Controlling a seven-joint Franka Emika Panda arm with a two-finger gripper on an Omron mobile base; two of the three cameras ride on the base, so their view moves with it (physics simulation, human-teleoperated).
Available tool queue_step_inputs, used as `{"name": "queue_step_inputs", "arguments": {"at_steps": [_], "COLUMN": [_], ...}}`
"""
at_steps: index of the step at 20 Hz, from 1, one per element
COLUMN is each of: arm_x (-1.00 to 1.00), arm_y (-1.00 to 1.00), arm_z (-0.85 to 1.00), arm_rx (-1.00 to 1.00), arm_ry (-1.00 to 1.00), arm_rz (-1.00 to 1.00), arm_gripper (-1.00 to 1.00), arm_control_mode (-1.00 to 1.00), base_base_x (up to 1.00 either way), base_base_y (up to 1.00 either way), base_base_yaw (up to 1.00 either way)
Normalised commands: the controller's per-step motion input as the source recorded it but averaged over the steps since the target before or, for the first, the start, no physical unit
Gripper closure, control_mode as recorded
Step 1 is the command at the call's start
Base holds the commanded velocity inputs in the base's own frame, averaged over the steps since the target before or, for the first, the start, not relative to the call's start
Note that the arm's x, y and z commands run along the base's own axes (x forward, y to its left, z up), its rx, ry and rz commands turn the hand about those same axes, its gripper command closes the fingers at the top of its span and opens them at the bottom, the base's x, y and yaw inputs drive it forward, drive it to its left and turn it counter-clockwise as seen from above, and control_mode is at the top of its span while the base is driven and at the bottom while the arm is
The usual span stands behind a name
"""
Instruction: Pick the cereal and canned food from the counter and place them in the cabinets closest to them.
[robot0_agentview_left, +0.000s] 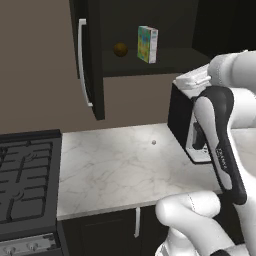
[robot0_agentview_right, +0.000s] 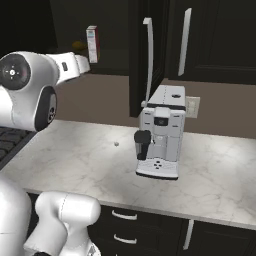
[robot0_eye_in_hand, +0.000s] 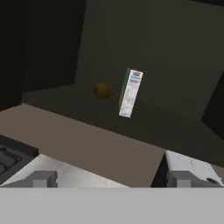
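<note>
Standing upright in the open cabinet (robot0_agentview_left: 92, 65), the cereal (robot0_agentview_left: 147, 44) sits delivered at twelve o'clock; fingers (robot0_eye_in_hand: 43, 178) released, empty.

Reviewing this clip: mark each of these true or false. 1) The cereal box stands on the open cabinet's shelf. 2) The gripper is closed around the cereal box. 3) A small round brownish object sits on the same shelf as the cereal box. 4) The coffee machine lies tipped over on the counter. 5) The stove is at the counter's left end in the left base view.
1) True: the cereal box stands upright on the shelf of the open cabinet.
2) False: the gripper is open and apart from the box.
3) True: the round brownish object sits beside it.
4) False: the coffee machine stands upright on the counter.
5) True: the stove.
</note>
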Motion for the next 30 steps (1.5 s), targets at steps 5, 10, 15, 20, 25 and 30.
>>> {"name": "queue_step_inputs", "arguments": {"at_steps": [5, 10, 15, 20, 25, 30], "arm_x": [-0.78, -0.73, -0.43, 0.04, -0.43, -0.61], "arm_y": [-0.02, -0.02, -0.08, -0.02, -0.21, -0.21], "arm_z": [-0.32, -0.49, -0.34, -0.08, -0.25, -0.36], "arm_rx": [-0.09, -0.13, -0.14, -0.14, -0.07, -0.01], "arm_ry": [0.01, 0.03, 0.18, 0.45, 0.26, 0.05], "arm_rz": [0.03, 0.00, -0.01, -0.13, -0.16, -0.10], "arm_gripper": [-1.00, -1.00, -1.00, -1.00, -1.00, -1.00], "arm_control_mode": [-1.00, -1.00, -1.00, -1.00, -1.00, -1.00], "base_base_x": [0.00, 0.00, 0.00, 0.00, 0.00, 0.00], "base_base_y": [0.00, 0.00, 0.00, 0.00, 0.00, 0.00], "base_base_yaw": [0.00, 0.00, 0.00, 0.00, 0.00, 0.00]}}
